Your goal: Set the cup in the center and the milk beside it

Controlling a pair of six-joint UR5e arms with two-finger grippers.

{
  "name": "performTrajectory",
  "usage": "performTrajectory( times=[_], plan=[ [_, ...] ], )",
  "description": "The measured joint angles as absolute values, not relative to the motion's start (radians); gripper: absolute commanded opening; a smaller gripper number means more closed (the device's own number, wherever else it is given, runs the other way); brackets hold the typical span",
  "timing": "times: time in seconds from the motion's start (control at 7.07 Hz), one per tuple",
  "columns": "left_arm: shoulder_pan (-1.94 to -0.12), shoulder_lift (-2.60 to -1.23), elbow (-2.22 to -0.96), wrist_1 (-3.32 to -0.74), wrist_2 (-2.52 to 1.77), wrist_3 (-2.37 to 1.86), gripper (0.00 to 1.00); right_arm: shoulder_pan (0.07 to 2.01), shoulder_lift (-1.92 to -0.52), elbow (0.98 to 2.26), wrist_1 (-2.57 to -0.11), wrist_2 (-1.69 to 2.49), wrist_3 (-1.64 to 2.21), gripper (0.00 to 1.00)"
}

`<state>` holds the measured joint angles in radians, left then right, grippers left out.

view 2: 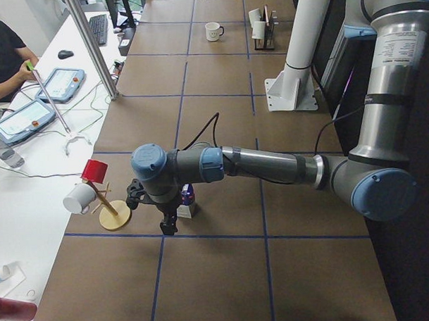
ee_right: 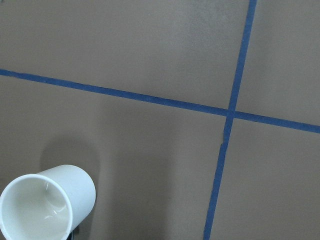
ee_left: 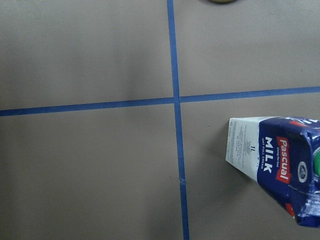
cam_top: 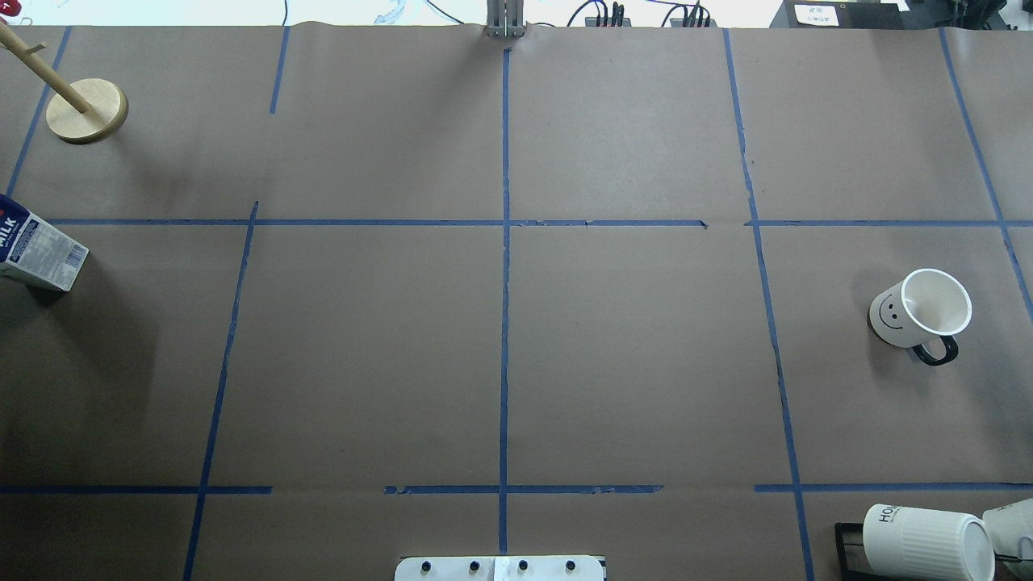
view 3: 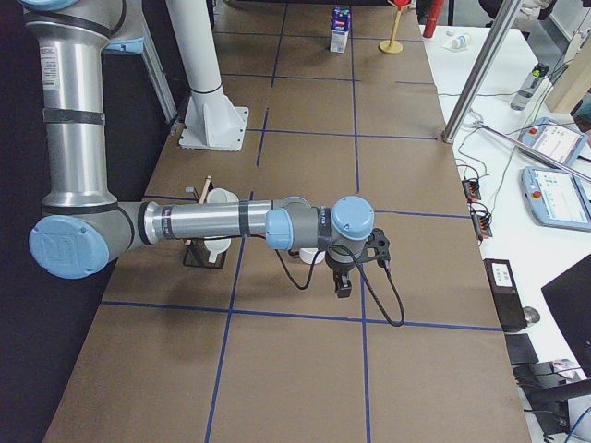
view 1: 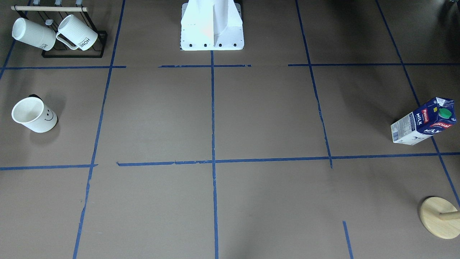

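cup: the smooth white ceramic cup (cam_top: 920, 311) with a black smiley and glossy dark loop handle stands upright on the robot's right, well apart from the center.
milk: the tall dark-blue and white gable-top milk carton (view 1: 424, 121) with a green round cap stands upright at the left end, near a round-based wooden peg stand (view 1: 439, 217).
center: a blue tape crossing (cam_top: 505, 223) on matte brown paper (the tape's a bit ragged).
left gripper (view 2: 167, 222): just beside the carton; its fingers are apart.
right gripper (view 3: 343, 284): near the cup; same, apart.

Table (view 1: 273, 115) with cup (view 1: 34, 115), milk (view 1: 424, 121), rack (view 1: 72, 55), stand (view 1: 436, 217)
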<state>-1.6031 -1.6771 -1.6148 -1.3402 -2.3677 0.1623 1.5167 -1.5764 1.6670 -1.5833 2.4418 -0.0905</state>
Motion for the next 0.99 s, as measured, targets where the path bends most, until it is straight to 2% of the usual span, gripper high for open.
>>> performTrajectory(
  times=[0.99],
  plan=[
    [-1.597, -1.696, -1.690, -1.293, -2.364, 0.157, 1.00, 1.517, -1.591, 1.664, -1.572, 2.436, -0.094, 1.00]
  ],
)
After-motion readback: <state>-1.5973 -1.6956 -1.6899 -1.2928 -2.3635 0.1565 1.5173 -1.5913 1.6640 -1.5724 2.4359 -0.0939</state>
